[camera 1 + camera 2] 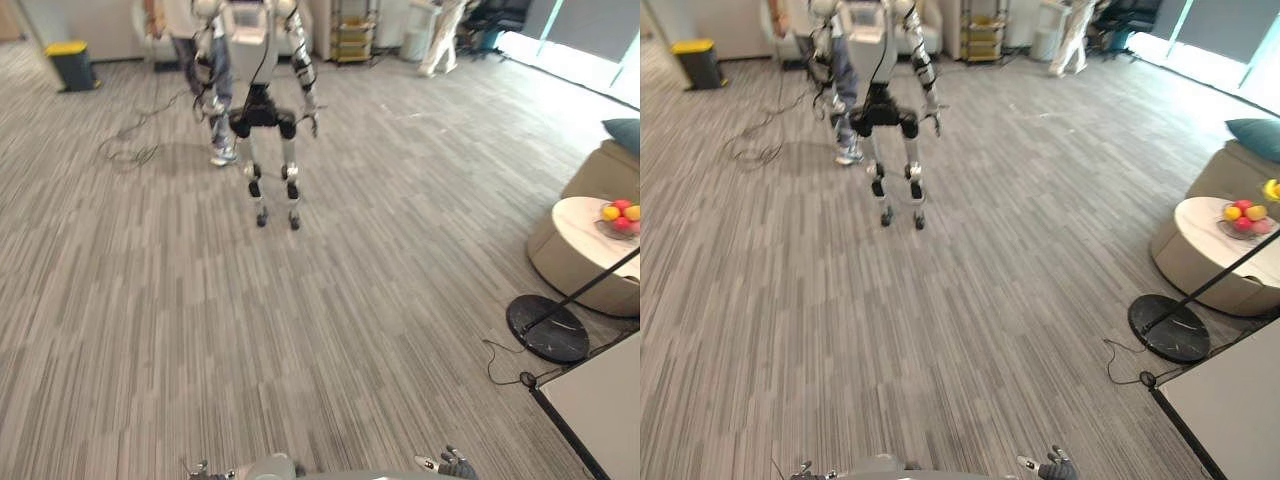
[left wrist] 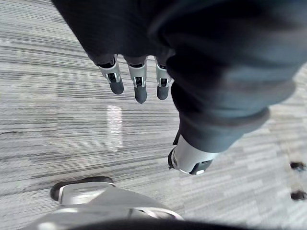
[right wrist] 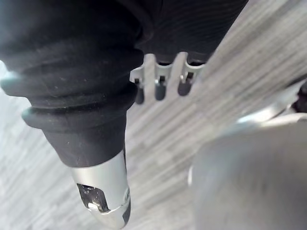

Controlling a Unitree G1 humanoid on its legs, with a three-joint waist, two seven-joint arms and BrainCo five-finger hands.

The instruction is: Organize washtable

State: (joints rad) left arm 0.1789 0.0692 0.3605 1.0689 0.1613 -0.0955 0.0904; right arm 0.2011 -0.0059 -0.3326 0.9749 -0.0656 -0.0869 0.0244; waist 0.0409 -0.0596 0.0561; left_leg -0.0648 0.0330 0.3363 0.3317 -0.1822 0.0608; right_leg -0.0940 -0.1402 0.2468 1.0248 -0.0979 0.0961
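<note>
Left eye view: pale, black-edged table corner [image 1: 600, 410] beside striped grey carpet [image 1: 200, 320].

Under the soft, dark-sleeved left hand [image 2: 138, 84], the grey striped carpet floor [image 2: 57, 120] looks matt and finely woven.

Grey striped carpet floor [image 1: 300, 340] with round black lamp base [image 1: 547, 327]

Another humanoid robot [image 1: 885, 100] stands on the grey carpet [image 1: 940, 330], a round table [image 1: 1198, 228] with fruit [image 1: 1243, 217] at right.
</note>
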